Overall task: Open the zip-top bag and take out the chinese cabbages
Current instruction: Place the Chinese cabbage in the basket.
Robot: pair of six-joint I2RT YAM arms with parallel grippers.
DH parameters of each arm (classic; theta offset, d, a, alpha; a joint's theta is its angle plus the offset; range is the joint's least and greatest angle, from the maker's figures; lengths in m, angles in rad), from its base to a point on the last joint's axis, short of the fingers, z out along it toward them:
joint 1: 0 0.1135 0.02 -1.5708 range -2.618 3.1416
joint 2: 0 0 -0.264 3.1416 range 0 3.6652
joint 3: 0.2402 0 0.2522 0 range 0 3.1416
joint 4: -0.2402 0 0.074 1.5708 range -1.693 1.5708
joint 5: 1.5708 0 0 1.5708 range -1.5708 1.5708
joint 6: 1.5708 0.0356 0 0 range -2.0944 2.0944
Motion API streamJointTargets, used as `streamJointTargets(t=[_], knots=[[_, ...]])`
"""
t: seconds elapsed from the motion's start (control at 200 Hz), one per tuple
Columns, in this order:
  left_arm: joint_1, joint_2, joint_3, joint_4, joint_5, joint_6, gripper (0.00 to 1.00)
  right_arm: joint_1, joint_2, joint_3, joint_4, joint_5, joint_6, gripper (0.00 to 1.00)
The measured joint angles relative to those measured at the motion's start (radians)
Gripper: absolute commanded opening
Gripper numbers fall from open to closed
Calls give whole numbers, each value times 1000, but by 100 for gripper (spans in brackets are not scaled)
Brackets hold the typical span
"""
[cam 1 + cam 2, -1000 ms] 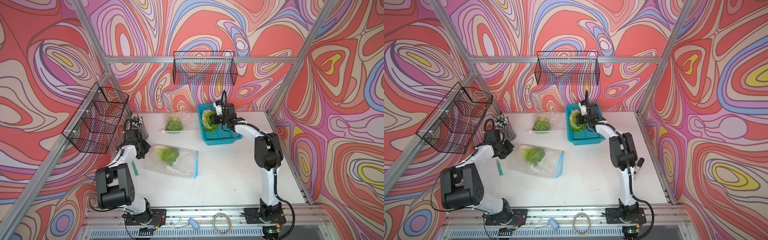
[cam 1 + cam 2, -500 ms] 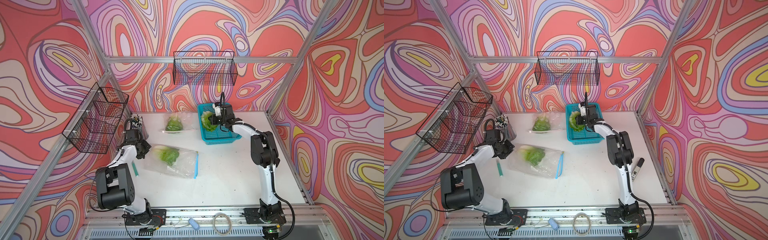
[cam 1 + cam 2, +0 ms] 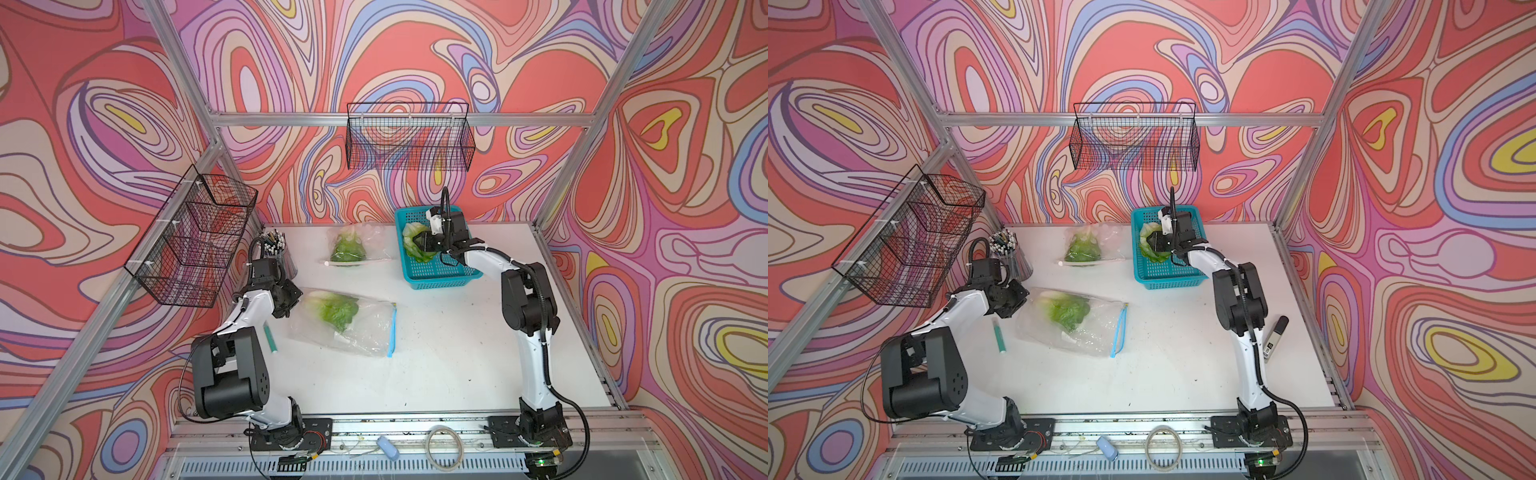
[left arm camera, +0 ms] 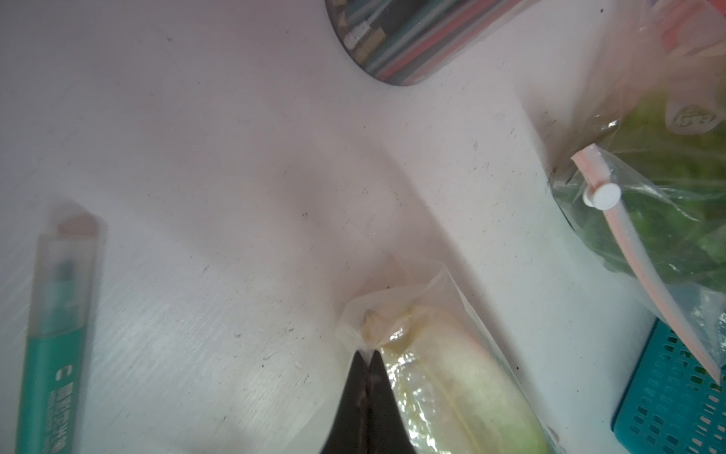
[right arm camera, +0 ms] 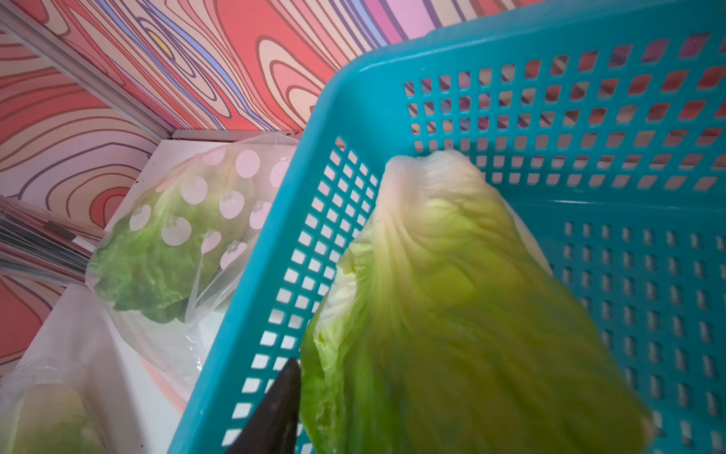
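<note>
While the left gripper is pinching a corner of the zip-top bag, a chinese cabbage is lying in the blue basket beside the right gripper; its jaws' state I cannot tell, so withdrawing straight upward seems wise.

Robot lab cell: aluminium frame, patterned walls.

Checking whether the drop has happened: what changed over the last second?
The right gripper, over the teal basket with a cabbage, barely shifted. Its jaws now look parted, apparently letting the cabbage go. The left gripper stays shut on the corner of the blue-zip bag, and the second bag lies where it was.
</note>
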Motion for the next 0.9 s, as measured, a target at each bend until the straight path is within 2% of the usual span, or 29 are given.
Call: streamJointTargets(t=[0.25,0.451,0.716,0.901], knots=[[0,0,0,0,5,0,0,0,-68,-31,-64,17,27,64],[-1,-4,0,0,12,-1,0,0,-138,-46,-135,34,39,65],[-2,-6,0,0,23,-24,0,5,-319,-225,-179,65,55,66],[-6,-5,-4,4,75,-88,0,39,-464,-296,-187,85,53,67]])
